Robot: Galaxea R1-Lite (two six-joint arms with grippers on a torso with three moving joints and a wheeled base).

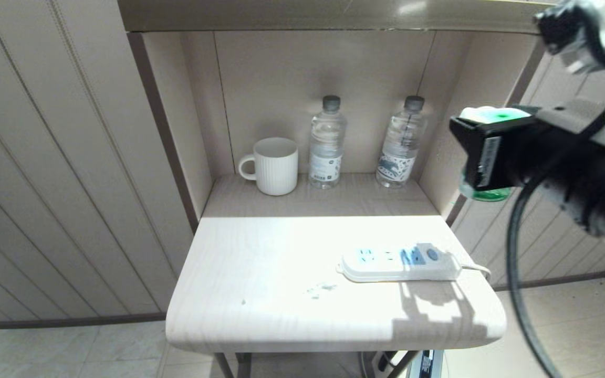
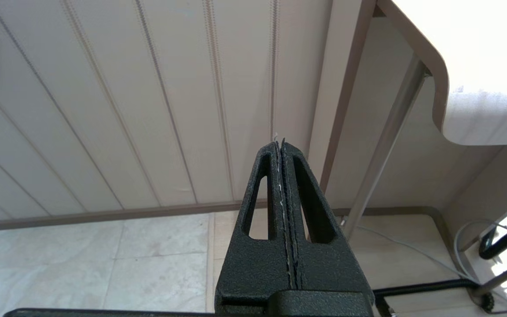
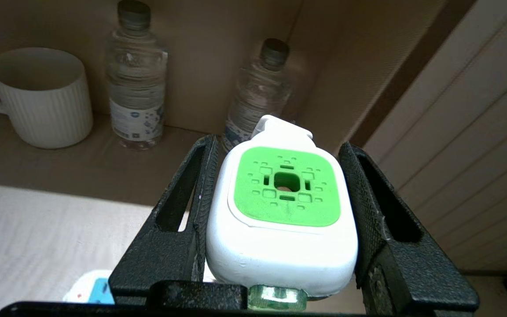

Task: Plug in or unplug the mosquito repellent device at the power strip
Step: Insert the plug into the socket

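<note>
Two water bottles (image 1: pixel 326 143) and a white mug (image 1: pixel 273 165) at the back of the shelf; right gripper (image 3: pixel 280 193) up off the table's right edge, clamped on the mosquito repellent device (image 3: pixel 282 211); power strip (image 1: pixel 399 262) flat on the table (image 1: pixel 260 283), sockets bare; left gripper (image 2: pixel 282 152) pressed closed in the air left of the table

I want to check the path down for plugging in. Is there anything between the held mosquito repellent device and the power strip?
Nothing: the head view shows only air and bare table between the mosquito repellent device, in the right gripper, and the power strip.
</note>
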